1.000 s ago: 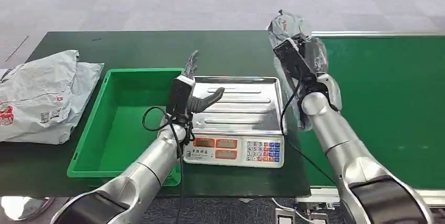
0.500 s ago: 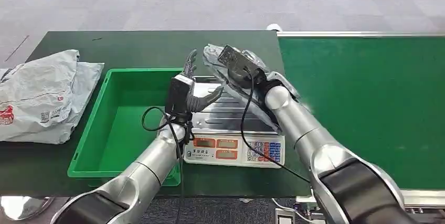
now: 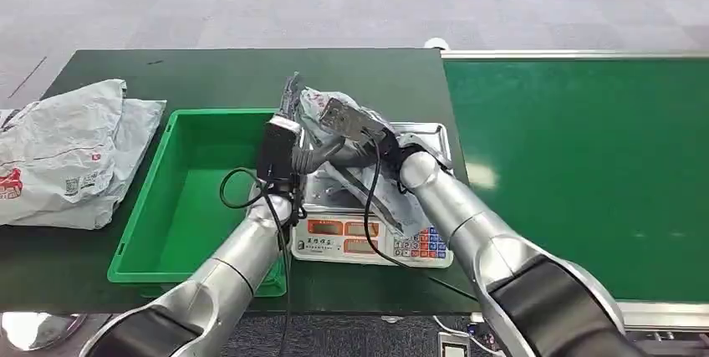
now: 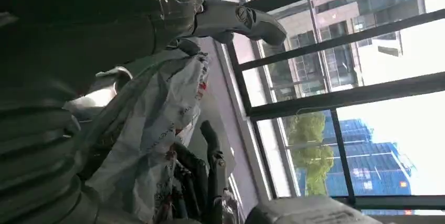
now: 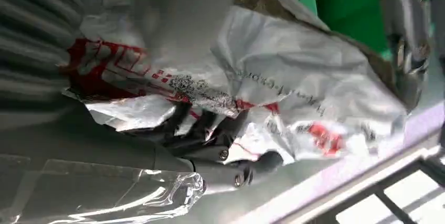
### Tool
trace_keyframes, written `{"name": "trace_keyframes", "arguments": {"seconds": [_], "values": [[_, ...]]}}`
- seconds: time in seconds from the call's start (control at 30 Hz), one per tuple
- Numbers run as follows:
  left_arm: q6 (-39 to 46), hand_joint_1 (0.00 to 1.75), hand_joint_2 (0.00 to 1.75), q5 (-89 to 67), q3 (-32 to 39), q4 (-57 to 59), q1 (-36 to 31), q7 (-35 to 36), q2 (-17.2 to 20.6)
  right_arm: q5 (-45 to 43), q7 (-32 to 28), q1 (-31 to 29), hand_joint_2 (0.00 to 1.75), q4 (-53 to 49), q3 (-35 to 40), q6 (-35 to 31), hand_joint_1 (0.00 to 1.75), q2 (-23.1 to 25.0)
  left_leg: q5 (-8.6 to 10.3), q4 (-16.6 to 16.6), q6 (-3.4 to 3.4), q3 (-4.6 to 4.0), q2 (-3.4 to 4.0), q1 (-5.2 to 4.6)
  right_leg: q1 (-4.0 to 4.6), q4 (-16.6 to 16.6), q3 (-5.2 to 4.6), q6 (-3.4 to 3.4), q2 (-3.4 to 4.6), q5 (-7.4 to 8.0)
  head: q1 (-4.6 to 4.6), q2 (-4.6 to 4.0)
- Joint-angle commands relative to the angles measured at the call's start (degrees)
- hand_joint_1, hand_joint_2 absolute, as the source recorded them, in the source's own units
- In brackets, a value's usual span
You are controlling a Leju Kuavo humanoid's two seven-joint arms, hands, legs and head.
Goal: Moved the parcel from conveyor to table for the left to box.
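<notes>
We see the parcel (image 3: 322,110), a crumpled grey-white plastic mailer with red print, being let go by the right hand (image 3: 355,135) onto the scale (image 3: 376,198), beside the green box (image 3: 196,198)

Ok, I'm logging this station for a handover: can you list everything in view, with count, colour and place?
parcel: one, grey with red print, being let go onto the scale, beside the left hand
scale: one, steel tray with a white keypad front, on the table right of the bin
bin: one, green, on the table left of the scale
bags: grey pile with red print, count unclear, at the table's left end
table: one, dark green
conveyor: one, green belt, right of the table
left hand: fingers apart, by the parcel
right hand: lets go of the parcel
</notes>
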Motion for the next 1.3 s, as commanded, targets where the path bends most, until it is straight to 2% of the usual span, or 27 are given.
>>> {"name": "trace_keyframes", "arguments": {"seconds": [0.03, 0.13, 0.23, 0.77, 0.83, 0.87, 0.97, 1.13, 1.17, 1.27, 1.3], "values": [[2.1, 0.00, 1.75, 0.7, -4.2, 0.1, -0.9, 0.3, 3.3, -2.5, -6.4, 2.1, 1.75, 0.0, 2.2, -11.0, 0.00, -2.3, -0.05, -0.1, 0.00, 0.26, 0.08, 0.03, 0.05, -0.1, 0.28, -0.04, -0.02, -0.03, 0.00, 0.00], [1.9, 0.00, 1.75, 0.4, -4.8, 1.0, -1.6, 0.3, 3.0, -7.7, -12.6, 3.6, 1.75, -3.9, -1.5, -12.2, 0.00, -2.9, -0.03, -0.1, 0.00, 0.18, 0.01, -0.01, 0.01, -0.1, 0.19, -0.04, -0.06, -0.04, 0.00, 0.00], [1.7, 0.00, 1.75, 0.1, -5.2, 3.6, -3.1, 0.3, 2.6, -11.7, -16.1, 4.5, 1.75, -7.0, -3.6, -11.8, 0.00, -3.4, -0.06, 0.0, -0.01, 0.22, 0.02, 0.03, 0.05, -0.1, 0.25, -0.05, -0.08, -0.06, 0.00, 0.00], [1.8, 0.00, 1.75, 0.2, -5.1, 3.9, -3.3, 0.3, 2.6, -11.9, -16.1, 4.6, 1.75, -7.3, -3.4, -11.6, 0.00, -3.5, -0.04, 0.0, 0.00, 0.11, 0.07, 0.02, 0.03, -0.1, 0.10, -0.03, 0.00, -0.02, 0.00, 0.00], [1.3, 0.00, 1.75, 0.0, -5.2, 5.2, -3.9, 0.3, 2.5, -15.1, -18.1, 5.0, 1.75, -8.3, -4.7, -10.4, 0.00, -3.5, -0.05, 0.0, 0.00, 0.16, 0.08, 0.02, 0.04, -0.1, 0.15, -0.04, 0.00, -0.04, 0.00, 0.00], [1.1, 0.00, 1.75, -0.2, -5.2, 5.8, -4.3, 0.3, 2.4, -16.6, -19.1, 5.2, 0.00, -8.9, -5.0, -10.0, 0.00, -3.7, -0.03, 0.0, 0.00, 0.10, 0.06, -0.01, 0.00, 0.0, 0.08, -0.03, 0.00, -0.03, 0.00, 0.00], [-3.5, 0.00, 1.75, -1.2, -6.7, 6.7, -5.5, 2.9, 2.5, -28.2, -21.0, 6.5, 0.00, -12.6, -9.5, -3.7, 0.00, -5.0, -0.04, 0.0, 0.00, 0.19, 0.00, 0.00, 0.02, -0.1, 0.21, -0.05, -0.09, -0.06, 0.00, 0.00], [-13.1, 0.00, 1.75, -7.5, -13.1, 7.2, -6.9, 12.6, 3.6, -36.3, -23.0, 9.2, 0.00, -16.7, -13.7, -8.9, 0.00, -9.7, -0.02, 0.0, 0.02, 0.13, -0.03, -0.03, -0.01, -0.1, 0.17, -0.02, -0.11, -0.02, 0.00, 0.00], [-14.2, 0.00, 1.75, -9.8, -15.0, 7.8, -7.6, 14.5, 4.0, -35.8, -23.3, 10.1, 0.00, -16.6, -14.8, -12.2, 0.00, -10.8, 0.00, 0.0, 0.02, 0.07, -0.09, -0.04, -0.03, -0.1, 0.08, -0.01, -0.13, -0.02, 0.00, 0.00], [-16.3, 0.00, 1.75, -13.9, -18.3, 8.2, -8.9, 18.1, 4.0, -36.2, -22.4, 11.1, 0.00, -14.7, -17.6, -13.8, 0.00, -12.7, 0.00, -0.1, 0.03, 0.37, -0.28, 0.01, 0.05, -0.3, 0.51, -0.03, -0.41, -0.08, 0.00, 0.00], [-16.1, 0.00, 1.75, -16.4, -20.2, 8.6, -9.6, 19.8, 3.9, -36.5, -22.1, 11.2, 0.00, -13.4, -18.7, -13.9, 0.00, -13.3, 0.00, 0.0, 0.02, 0.11, -0.27, -0.02, 0.00, -0.1, 0.23, 0.00, -0.33, -0.06, 0.00, 0.00]]}}
